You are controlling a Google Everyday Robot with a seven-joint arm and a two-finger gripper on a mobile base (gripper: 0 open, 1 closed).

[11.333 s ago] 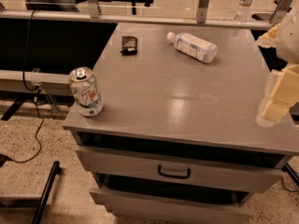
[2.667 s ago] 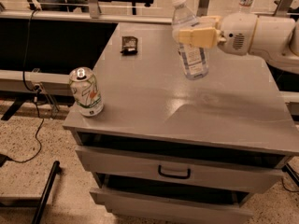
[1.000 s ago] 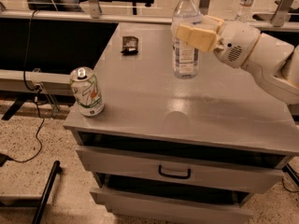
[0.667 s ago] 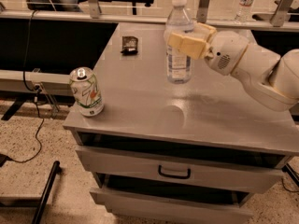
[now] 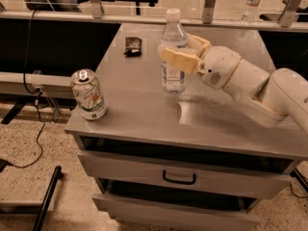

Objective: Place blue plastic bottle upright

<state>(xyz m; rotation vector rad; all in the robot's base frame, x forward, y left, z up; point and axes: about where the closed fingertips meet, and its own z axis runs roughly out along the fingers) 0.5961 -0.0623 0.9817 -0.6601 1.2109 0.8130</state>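
Gripper [image 5: 178, 48] clasps upright blue plastic bottle [image 5: 173, 78] just above cabinet [image 5: 139, 105].

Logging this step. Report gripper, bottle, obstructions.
Gripper over the cabinet top, jaws shut on blue plastic bottle. Bottle upright, base just above the top. Soda can front left, dark packet at rear, both apart from it.

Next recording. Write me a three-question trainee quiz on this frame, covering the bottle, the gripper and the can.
1. True or false: the blue plastic bottle lies on its side.
2. Which is nearer the cabinet's front edge, the soda can or the bottle?
3. The gripper is: A) above the soda can, B) clamped on the bottle's middle, C) out of view.
Key: 1 false, it is held upright just above the cabinet top; 2 the soda can; 3 B.
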